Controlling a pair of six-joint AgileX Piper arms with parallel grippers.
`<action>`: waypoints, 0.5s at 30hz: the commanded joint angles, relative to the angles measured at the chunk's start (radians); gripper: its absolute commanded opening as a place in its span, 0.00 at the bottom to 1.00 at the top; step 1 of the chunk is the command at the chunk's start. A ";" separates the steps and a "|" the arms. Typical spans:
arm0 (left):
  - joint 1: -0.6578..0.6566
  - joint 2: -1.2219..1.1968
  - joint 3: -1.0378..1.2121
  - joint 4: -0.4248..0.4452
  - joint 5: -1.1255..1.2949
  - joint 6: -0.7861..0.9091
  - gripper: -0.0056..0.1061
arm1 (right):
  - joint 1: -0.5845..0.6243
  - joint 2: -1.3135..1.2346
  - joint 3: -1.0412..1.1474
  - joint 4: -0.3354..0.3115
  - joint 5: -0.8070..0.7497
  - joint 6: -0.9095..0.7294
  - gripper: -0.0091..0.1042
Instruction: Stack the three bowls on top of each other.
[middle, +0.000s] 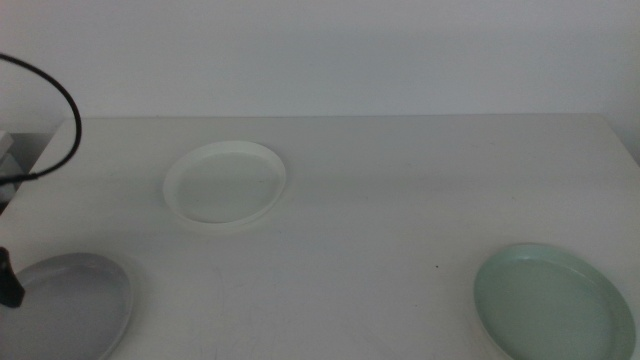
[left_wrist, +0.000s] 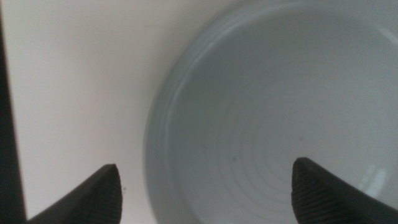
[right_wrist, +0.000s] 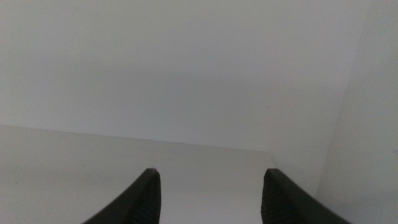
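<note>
We see wide bare white tabletop (middle: 400, 200) between three shallow round dishes, all well apart: a white one (middle: 226, 185) toward the far edge, a grey one (middle: 70, 305) at the near left corner, a mint green one (middle: 553, 303) at the near right. A black cable (middle: 60, 95) loops over the far left corner.

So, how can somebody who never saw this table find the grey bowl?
Start at the pale table and go to its near left corner. The shallow round grey bowl lies there under the left gripper; the white bowl and mint-green bowl lie elsewhere.
</note>
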 joint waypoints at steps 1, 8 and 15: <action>0.004 0.005 -0.033 -0.009 -0.021 0.007 0.99 | -0.006 0.011 -0.006 -0.003 -0.080 -0.010 0.46; 0.004 0.089 -0.033 0.028 -0.037 -0.008 0.99 | -0.006 0.011 -0.006 -0.003 -0.080 -0.010 0.46; 0.004 0.138 -0.033 0.062 -0.039 -0.028 0.99 | -0.006 0.011 -0.006 -0.003 -0.080 -0.010 0.46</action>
